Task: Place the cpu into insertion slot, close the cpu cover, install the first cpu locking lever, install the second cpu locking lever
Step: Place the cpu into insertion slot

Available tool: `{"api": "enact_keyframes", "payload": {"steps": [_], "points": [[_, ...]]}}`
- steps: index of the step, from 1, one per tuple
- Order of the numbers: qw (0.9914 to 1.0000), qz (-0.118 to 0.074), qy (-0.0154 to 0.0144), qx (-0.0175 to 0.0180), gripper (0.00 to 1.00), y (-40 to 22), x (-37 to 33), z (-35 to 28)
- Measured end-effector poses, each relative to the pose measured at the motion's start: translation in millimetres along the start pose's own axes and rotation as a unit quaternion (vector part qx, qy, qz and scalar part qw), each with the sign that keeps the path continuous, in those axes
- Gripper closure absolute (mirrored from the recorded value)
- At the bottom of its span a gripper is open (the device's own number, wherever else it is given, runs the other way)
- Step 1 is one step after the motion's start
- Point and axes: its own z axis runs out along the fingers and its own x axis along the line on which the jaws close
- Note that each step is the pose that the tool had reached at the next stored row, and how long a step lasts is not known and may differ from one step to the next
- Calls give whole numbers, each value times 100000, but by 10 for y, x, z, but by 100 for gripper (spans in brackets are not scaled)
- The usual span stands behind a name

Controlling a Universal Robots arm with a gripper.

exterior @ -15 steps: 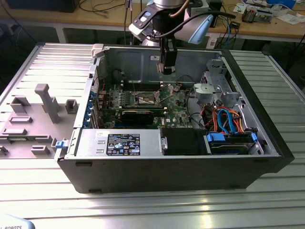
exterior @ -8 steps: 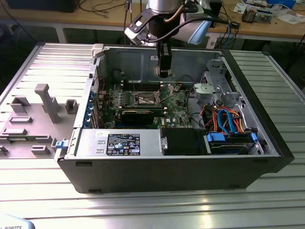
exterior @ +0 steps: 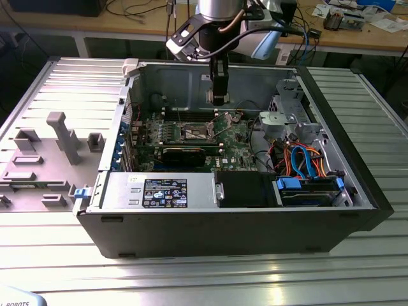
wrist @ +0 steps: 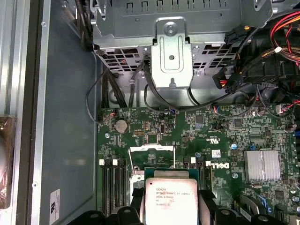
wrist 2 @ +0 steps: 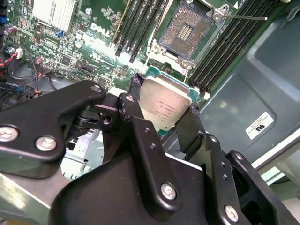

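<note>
Ribbed metal table [exterior: 210, 280], exterior view. An open computer case [exterior: 223, 236] rests directly on the table, beneath the pincer [exterior: 218, 101], which hangs over the case's interior. A grey moulded tray [exterior: 38, 172] with upright blocks and posts lies flat on the table, well apart from the pincer toward the exterior view's left, its edge just beside the case's side wall. A white object [exterior: 19, 298], cut by the frame edge, sits on the table's near corner, farthest from the pincer. The ribbed surface extends in front of the case and beyond it, at the exterior view's right of the pincer.
</note>
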Motion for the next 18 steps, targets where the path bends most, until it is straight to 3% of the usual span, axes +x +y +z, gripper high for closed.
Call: {"api": "enact_keyframes", "payload": {"steps": [14, 18], "points": [[100000, 10, 2, -1, 46, -18, -1, 40], [100000, 92, -10, -1, 46, -34, -3, 94]]}}
